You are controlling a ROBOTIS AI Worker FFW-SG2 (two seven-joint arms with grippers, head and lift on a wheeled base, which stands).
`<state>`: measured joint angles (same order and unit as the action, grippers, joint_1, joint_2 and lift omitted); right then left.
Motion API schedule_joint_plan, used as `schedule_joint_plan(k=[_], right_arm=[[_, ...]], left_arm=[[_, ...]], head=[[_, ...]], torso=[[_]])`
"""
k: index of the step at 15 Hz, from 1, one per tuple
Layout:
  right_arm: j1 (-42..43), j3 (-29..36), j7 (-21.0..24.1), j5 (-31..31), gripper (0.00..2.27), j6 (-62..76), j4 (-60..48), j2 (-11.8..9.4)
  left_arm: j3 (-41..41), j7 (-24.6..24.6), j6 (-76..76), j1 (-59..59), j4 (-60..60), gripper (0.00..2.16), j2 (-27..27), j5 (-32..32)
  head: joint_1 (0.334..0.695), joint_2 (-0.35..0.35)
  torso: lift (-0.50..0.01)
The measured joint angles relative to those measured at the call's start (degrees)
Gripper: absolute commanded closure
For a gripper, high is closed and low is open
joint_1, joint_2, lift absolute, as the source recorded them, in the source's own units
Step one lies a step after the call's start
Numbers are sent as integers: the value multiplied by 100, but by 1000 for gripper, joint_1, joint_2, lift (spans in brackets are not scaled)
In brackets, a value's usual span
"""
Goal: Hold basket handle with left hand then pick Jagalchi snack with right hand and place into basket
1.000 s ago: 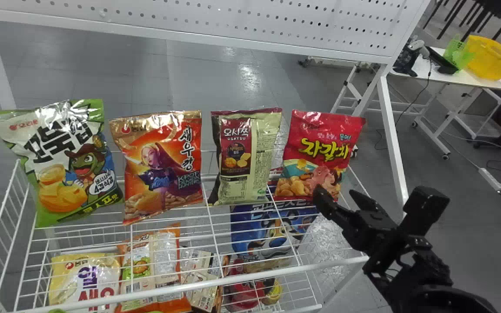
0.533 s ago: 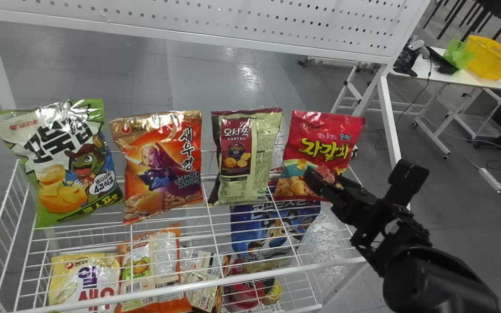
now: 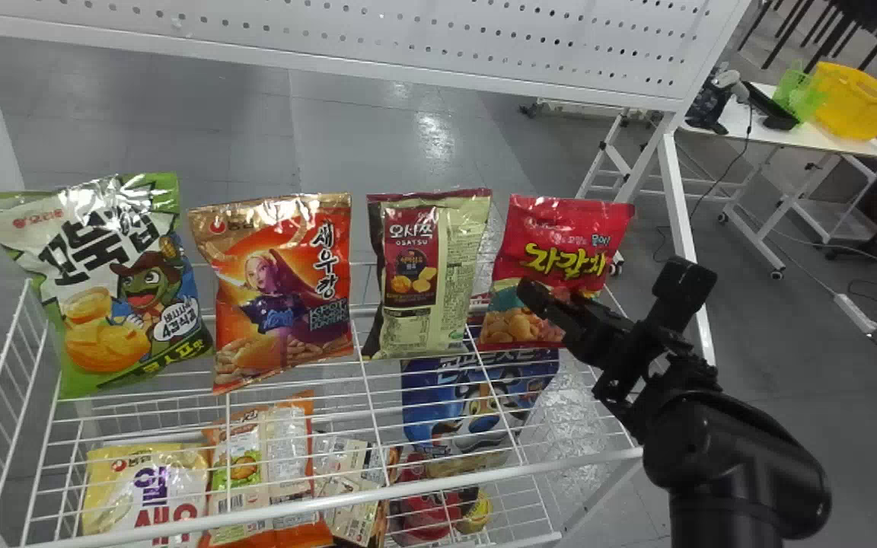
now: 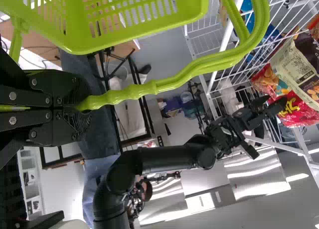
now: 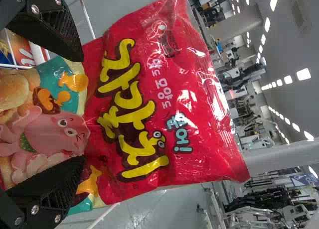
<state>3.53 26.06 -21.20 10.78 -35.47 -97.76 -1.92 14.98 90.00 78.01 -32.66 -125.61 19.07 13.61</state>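
Because Jagalchi [image 3: 560, 221] stands upright on the shelf [image 3: 317, 501], the right gripper [image 5: 82, 109] presents wide fingers at its lower half; the left gripper [image 4: 83, 107] clamps the handle [image 4: 134, 91], presumably to steady the basket [image 4: 75, 30]

White wire shelf [image 3: 317, 502], upper tier: four bags standing in a row, apart. Left to right: green-and-white bag [image 3: 103, 281], tilted; red-orange bag [image 3: 279, 293]; pale-green-and-maroon bag [image 3: 435, 281]; red Jagalchi snack [image 3: 560, 236]. Lower tier, through the wires: yellow-and-white bag [image 3: 145, 487], orange-edged packet [image 3: 256, 476], beige packs [image 3: 351, 479], blue bag [image 3: 476, 403].
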Motion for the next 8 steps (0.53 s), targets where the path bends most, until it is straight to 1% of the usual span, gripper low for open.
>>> schedule_joint_plan(k=[2, 3, 4, 5, 6, 7, 8], right_arm=[[101, -40, 102, -94, 76, -13, 66, -1], [138, -68, 182, -60, 157, -54, 92, 2], [154, -72, 211, 69, 444, -107, 107, 6], [161, -45, 210, 234, 961, -191, 114, 7], [160, -18, 187, 327, 1781, -250, 116, 5], [152, -6, 158, 343, 2199, -271, 115, 1], [137, -6, 156, 293, 2229, -286, 106, -4]], left_arm=[[5, 0, 0, 5, 7, 2148, 5, 0], [6, 0, -2, 9, 12, 2148, 6, 1], [8, 0, -7, 11, 20, 2148, 6, 1], [15, 0, -13, 13, 32, 2148, 6, 5], [26, 0, -16, 14, 46, 2148, 5, 8], [40, 0, -17, 14, 54, 2148, 2, 12], [63, 0, -17, 13, 60, 2148, 1, 21]], head=[[695, -343], [695, -341], [695, -332], [695, -327], [695, -325], [695, -322], [695, -321]], torso=[[-8], [-8], [-8], [-8], [-8], [-8], [-8]])
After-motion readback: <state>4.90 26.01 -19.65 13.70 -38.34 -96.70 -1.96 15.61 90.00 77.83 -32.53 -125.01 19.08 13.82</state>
